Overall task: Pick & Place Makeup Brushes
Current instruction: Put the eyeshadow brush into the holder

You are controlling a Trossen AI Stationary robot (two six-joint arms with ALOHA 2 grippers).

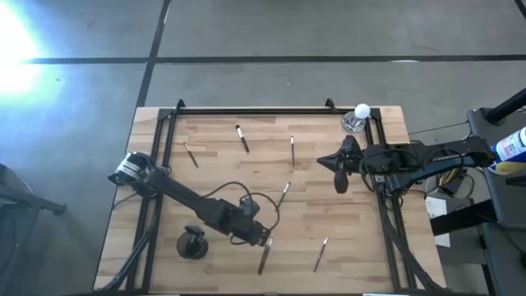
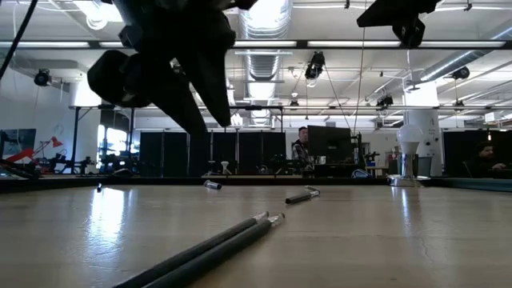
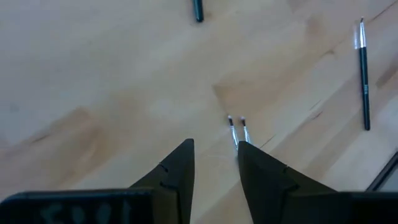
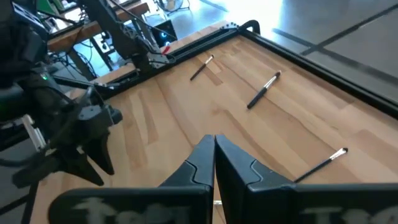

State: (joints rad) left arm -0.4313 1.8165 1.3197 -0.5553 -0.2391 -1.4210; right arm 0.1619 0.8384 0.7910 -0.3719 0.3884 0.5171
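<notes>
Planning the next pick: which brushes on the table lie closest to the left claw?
The pair of brushes lying side by side directly under the left claw; every other brush lies alone, farther off.

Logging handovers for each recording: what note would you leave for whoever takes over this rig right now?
Left pincer: open and empty, right above two brushes lying side by side on the table, beside the dark cup.
Right pincer: shut, holding nothing, hanging over the table's right side.
Five single brushes lie scattered across the wood.
Done: no brush visibly collected; whether the cup holds any cannot be told.
Left: all seven visible brushes, probably starting with the pair under the left pincer.
</notes>
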